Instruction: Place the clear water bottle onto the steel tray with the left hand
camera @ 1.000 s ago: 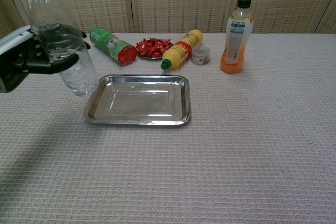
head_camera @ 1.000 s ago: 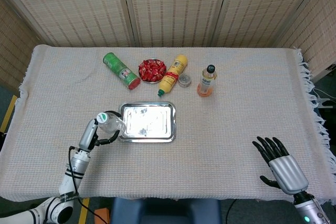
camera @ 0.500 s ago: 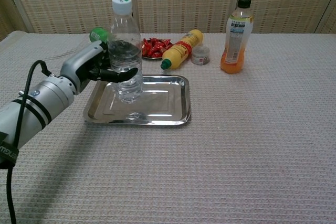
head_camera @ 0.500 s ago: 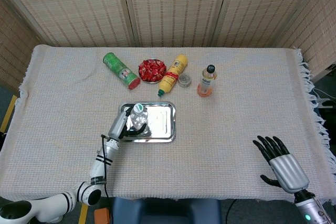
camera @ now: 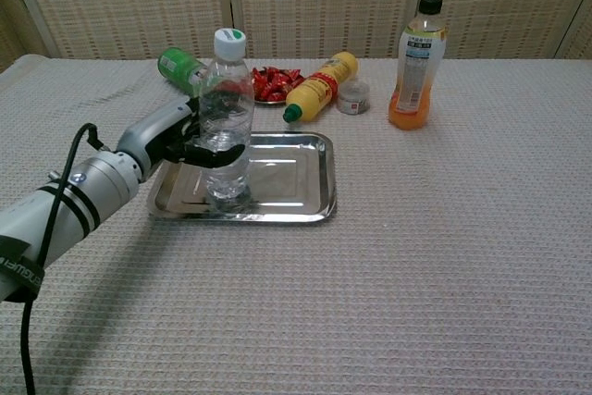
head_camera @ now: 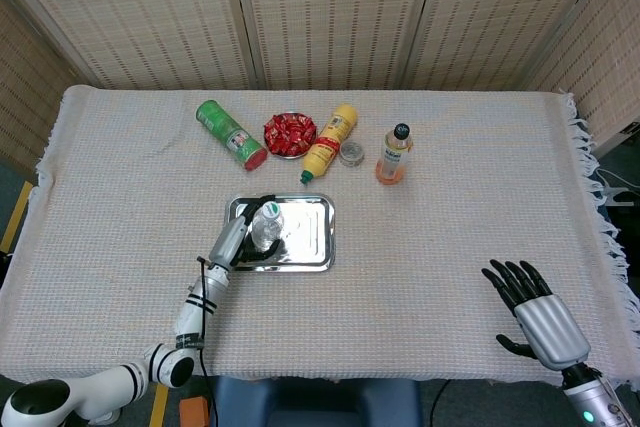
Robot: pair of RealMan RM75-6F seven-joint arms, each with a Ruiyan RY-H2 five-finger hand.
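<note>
Since the frame half a second earlier the clear water bottle (camera: 227, 117) has come down: its base now sits on the left part of the steel tray (camera: 305, 182), upright, where before it hung above the tray floor. The left hand (camera: 190, 141) has dropped with it and its fingers wrap the ribbed mid-body.

Bottle: transparent plastic, ridged, white cap with a green top. Tray: rectangular, shiny, rounded corners, raised rim. Table cloth (camera: 444, 265): pale waffle weave, fringed at its 3 o'clock edge in the head view.

Count, at the tray's 12 o'clock: one green can (head_camera: 230, 133) lying down, one dish of red-wrapped sweets (head_camera: 290, 134), one yellow squeeze bottle (head_camera: 331, 141) lying down, one small round tin (head_camera: 351, 153), one upright orange drink bottle (head_camera: 395, 153).

Right hand (head_camera: 530, 309): at 4 o'clock from the tray, well apart, dark fingers spread, holding nothing; shown only in the head view, its arm cut by the frame edge.

The left palm is hidden behind the bottle. Can label unreadable.
</note>
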